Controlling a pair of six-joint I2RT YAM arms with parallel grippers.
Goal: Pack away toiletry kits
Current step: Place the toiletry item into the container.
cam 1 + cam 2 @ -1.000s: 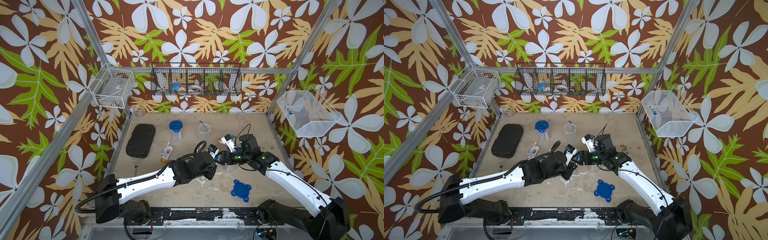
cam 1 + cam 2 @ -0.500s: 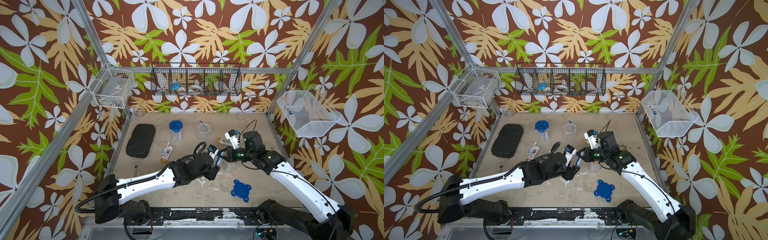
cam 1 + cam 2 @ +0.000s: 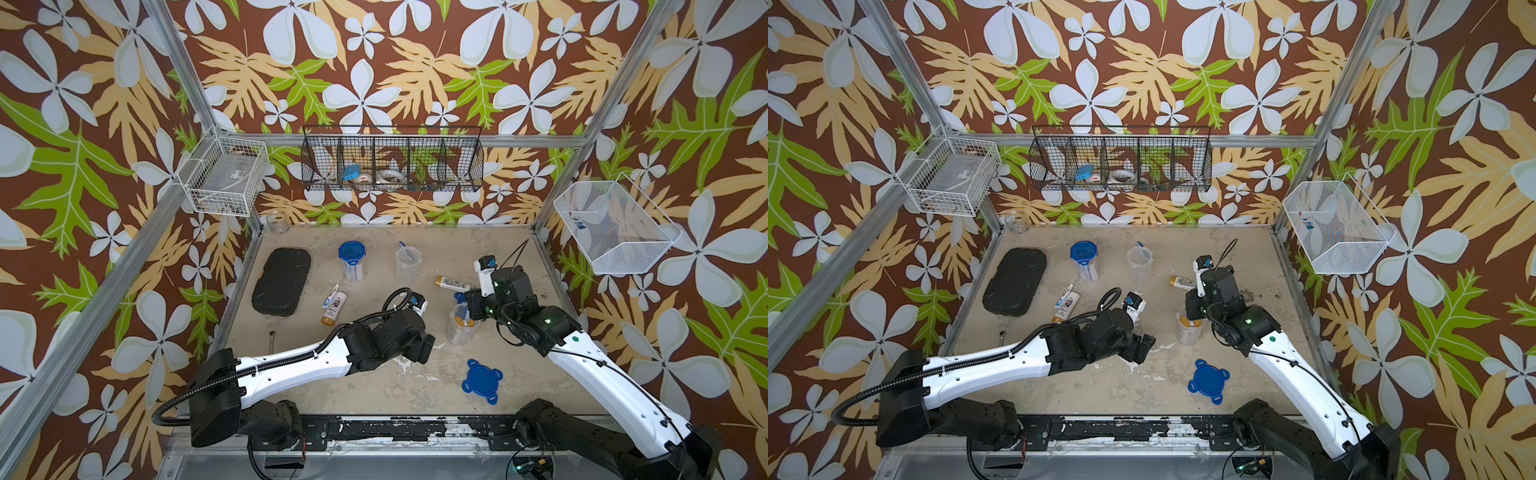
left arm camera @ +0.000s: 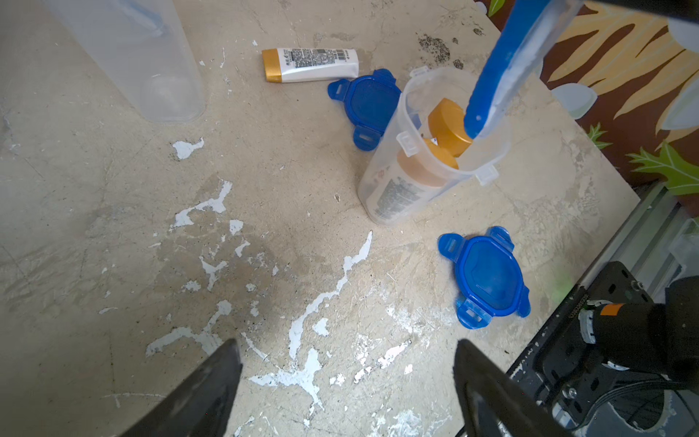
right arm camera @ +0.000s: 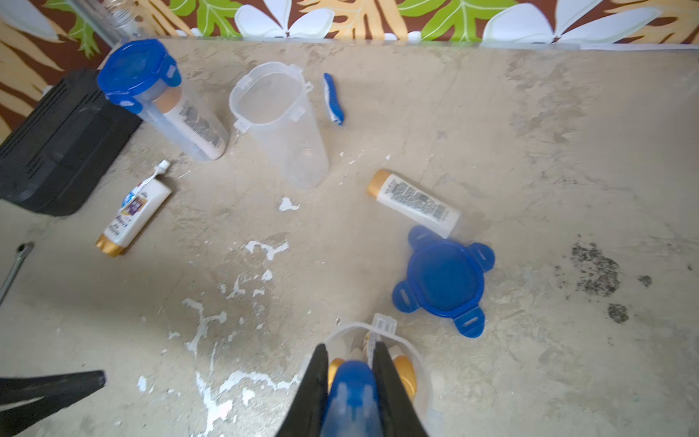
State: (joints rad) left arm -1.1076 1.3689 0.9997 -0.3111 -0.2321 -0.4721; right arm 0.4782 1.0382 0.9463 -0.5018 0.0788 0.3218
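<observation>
An open clear cup (image 3: 459,328) (image 4: 435,159) stands mid-table with two gold-capped bottles inside. Directly above it, my right gripper (image 5: 351,346) (image 3: 465,305) is shut on a blue-white toothbrush (image 4: 503,72) (image 5: 351,389), whose lower end is at the cup's mouth. My left gripper (image 4: 346,344) (image 3: 428,347) is open over bare table, left of the cup and apart from it. One blue lid (image 3: 482,380) (image 4: 488,276) lies in front of the cup, another lid (image 5: 442,280) (image 4: 367,106) just behind it.
Towards the back stand a lidded cup (image 3: 352,259) and an empty cup (image 3: 407,264) with a toothbrush (image 5: 333,99) beside it. One bottle (image 3: 453,283) lies loose; another bottle (image 3: 332,307) lies with a toothpaste tube. A black case (image 3: 282,286), glass jar (image 3: 277,221) and wrench (image 3: 272,336) are left.
My left gripper opened and hardly moved. My right gripper closed on the toothbrush and moved right and back, to over the cup.
</observation>
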